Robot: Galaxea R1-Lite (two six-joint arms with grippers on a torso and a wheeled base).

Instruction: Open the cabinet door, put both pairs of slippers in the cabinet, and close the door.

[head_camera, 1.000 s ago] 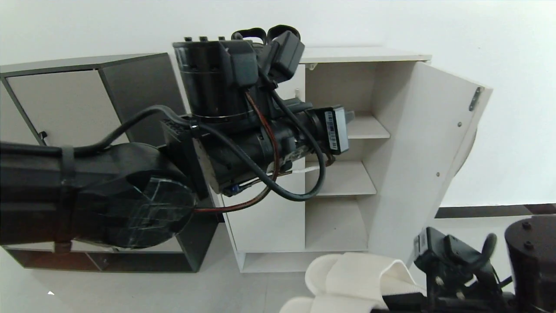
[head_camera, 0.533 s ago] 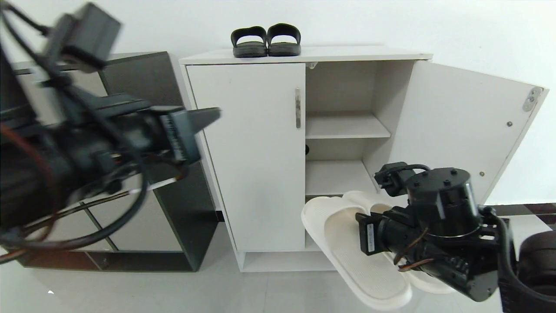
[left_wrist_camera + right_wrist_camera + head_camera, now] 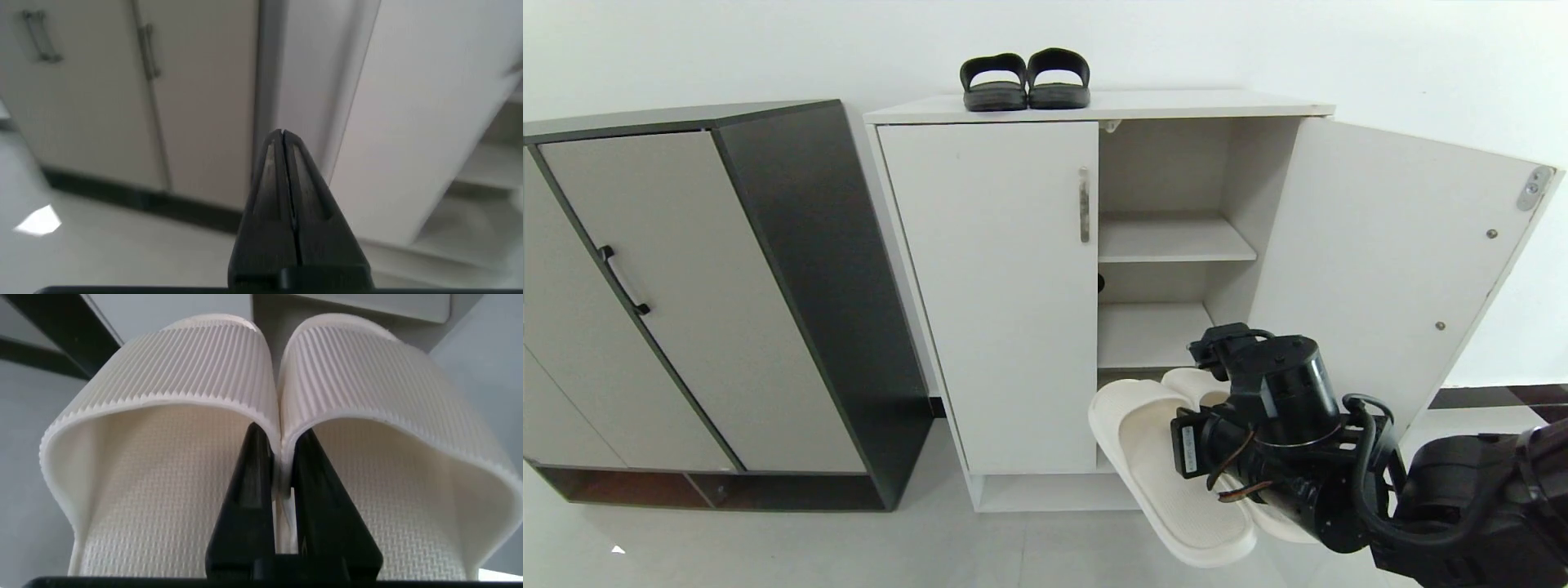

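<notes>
**A:** Why does the right gripper (image 3: 280,449) take the white slippers (image 3: 1176,465) at that spot?

**B:** It pinches their two inner side walls together, so one squeeze carries the pair as a unit. The pair hangs tilted in front of the white cabinet (image 3: 1094,104), low beside its open right bay, resting on no shelf.

**A:** And the door?

**B:** The right door (image 3: 1380,261) stands swung wide (the left door (image 3: 996,286) is shut). That leaves the upper shelf (image 3: 1168,237) and the middle shelf (image 3: 1152,331) bare and reachable.

**A:** The other pair?

**B:** The black slippers (image 3: 1025,80) sit side by side on the cabinet top, near its front edge, above the shut door.

**A:** What about the left gripper (image 3: 283,143)?

**B:** Its fingers are pressed together on nothing, and it looks onto cabinet fronts, well apart from both pairs. It is probably moving clear of the right arm's path.

**A:** How far along is the job?

**B:** By the look of it the opening is done and the first pair is about to go in. The black pair and the closing remain.
</notes>
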